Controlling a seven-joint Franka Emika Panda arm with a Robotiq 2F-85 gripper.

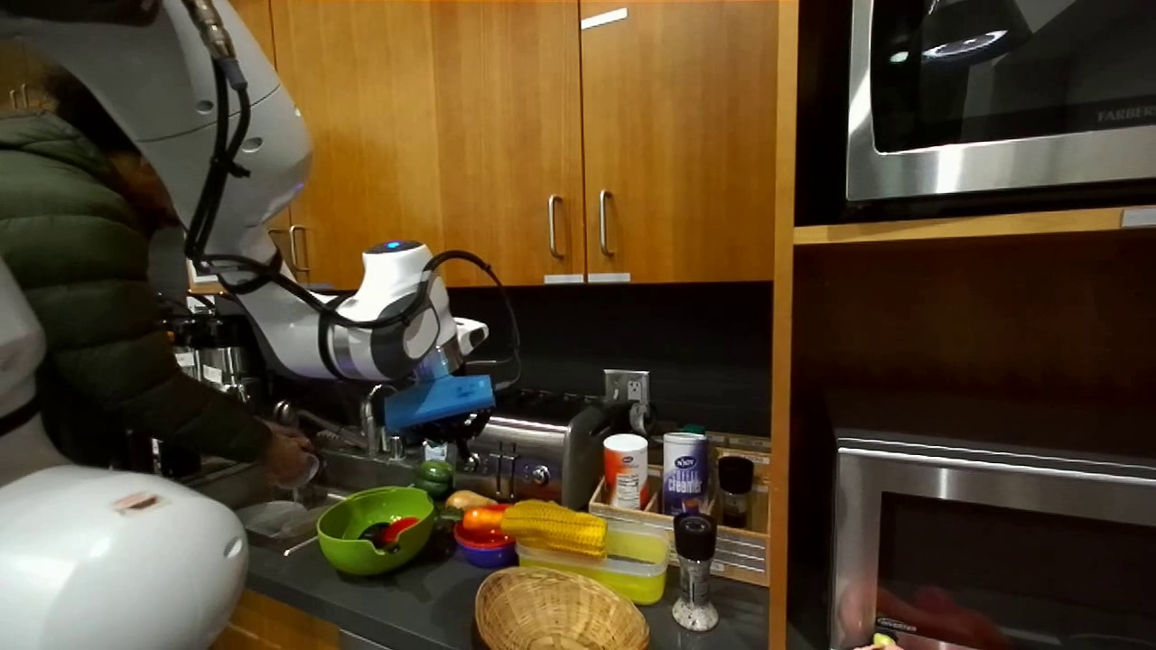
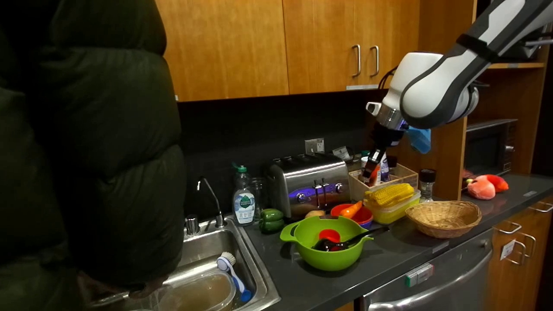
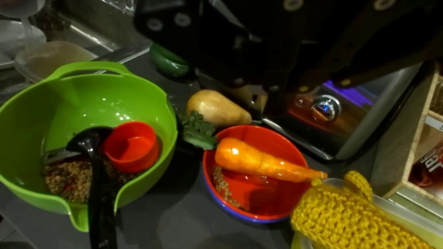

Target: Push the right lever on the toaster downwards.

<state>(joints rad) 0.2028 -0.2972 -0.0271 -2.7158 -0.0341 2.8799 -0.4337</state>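
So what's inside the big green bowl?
The green bowl holds a red cup, a black kitchen tool and brown bits. A grey piece shows too. What lies under the cup and tool is hidden.

"What stands on the dark grey table (image 2: pixel 389 255)?"

"The toaster (image 2: pixel 309 181), with a red-and-blue bowl (image 3: pixel 259 193) just in front of it and a yellow tub (image 2: pixel 391 214) beside that."

"And nearer the front edge?"

"A green bowl (image 2: pixel 332 258) and a wicker basket (image 2: pixel 440 229)."

Kitchen: steel sink (image 2: pixel 259 272), toaster (image 2: pixel 309 185), wall cabinets (image 2: pixel 319 43), microwave (image 1: pixel 993 542), creamer canister (image 1: pixel 685 474).
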